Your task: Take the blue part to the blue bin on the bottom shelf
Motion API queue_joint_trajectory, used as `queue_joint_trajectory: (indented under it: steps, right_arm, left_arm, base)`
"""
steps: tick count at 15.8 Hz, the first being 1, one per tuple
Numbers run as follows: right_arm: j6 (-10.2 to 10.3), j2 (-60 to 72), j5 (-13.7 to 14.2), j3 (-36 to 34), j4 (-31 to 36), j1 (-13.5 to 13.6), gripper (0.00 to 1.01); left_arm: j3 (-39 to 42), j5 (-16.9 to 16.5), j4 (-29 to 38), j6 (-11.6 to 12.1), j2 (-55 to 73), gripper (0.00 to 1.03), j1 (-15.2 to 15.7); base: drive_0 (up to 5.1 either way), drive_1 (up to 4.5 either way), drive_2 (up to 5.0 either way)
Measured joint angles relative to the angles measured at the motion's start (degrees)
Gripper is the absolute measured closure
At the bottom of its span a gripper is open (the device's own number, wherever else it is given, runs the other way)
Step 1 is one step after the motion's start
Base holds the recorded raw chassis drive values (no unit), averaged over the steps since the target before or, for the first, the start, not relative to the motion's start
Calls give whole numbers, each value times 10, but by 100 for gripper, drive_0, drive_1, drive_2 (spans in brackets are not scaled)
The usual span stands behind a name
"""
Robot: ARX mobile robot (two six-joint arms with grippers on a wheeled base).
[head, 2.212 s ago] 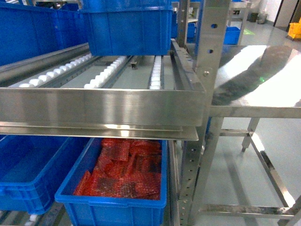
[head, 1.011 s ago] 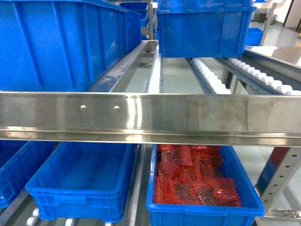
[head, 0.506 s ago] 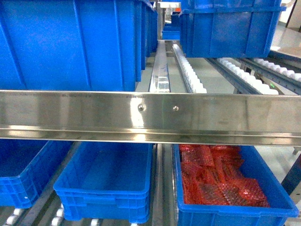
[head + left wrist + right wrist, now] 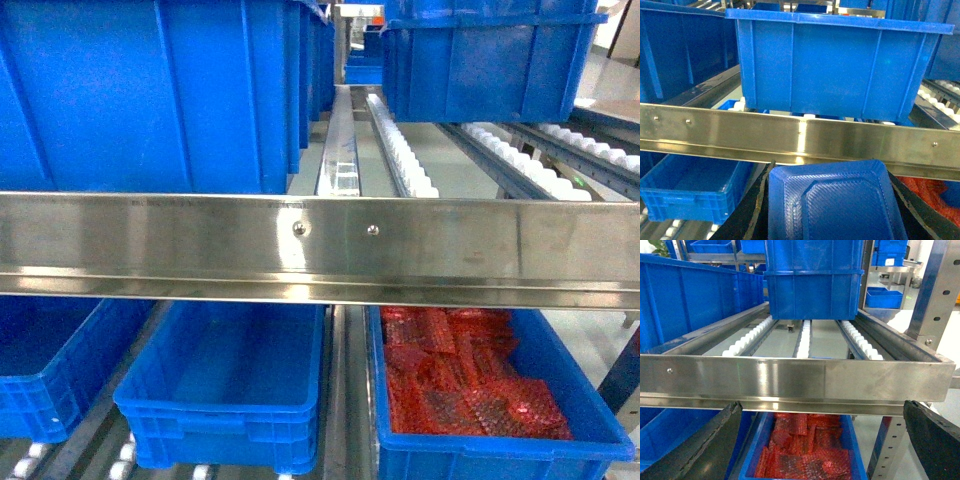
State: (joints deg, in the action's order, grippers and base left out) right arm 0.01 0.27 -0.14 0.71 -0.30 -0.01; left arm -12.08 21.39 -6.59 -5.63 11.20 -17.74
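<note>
A: What do the crates on the bottom shelf (image 4: 345,400) hold?

B: In the head view the blue bin (image 4: 225,395) stands in the middle of the lower level with a bare floor inside. Just beside it on the right is a like crate (image 4: 590,420) heaped with red packets (image 4: 460,385). A third blue crate (image 4: 50,365) stands at the left edge, its inside dark and hard to read. Above the steel front rail (image 4: 320,250) two more large crates (image 4: 160,95) stand on the upper roller tracks (image 4: 400,160).

A: And the blue part?

B: The left wrist view shows it: a blue part (image 4: 832,200) with a textured face and cut corners, filling the bottom of that view between the two dark fingers (image 4: 752,210) of the left claw (image 4: 832,215). The claw is clamped on it. It hangs in front of the rail, above the level of the blue bin (image 4: 692,192), which lies lower left in that view.

A: The right claw?

B: The right claw (image 4: 822,440) has its fingers (image 4: 700,445) spread wide apart with nothing between them; beyond it lie the red packets (image 4: 802,447).

A: Any change from half a second ago?

B: The head view is the same: rail, crates and packets all sit where they were. A second ago the rack stood further left in that view.
</note>
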Motion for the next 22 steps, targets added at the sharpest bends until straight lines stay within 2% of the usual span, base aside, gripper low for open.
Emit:
queue_joint_trajectory:
  steps: [22]
  right_arm:
    - [0,0,0,0,2,0,3]
  left_arm:
    - [0,0,2,0,0,59,0]
  base:
    - [0,0,0]
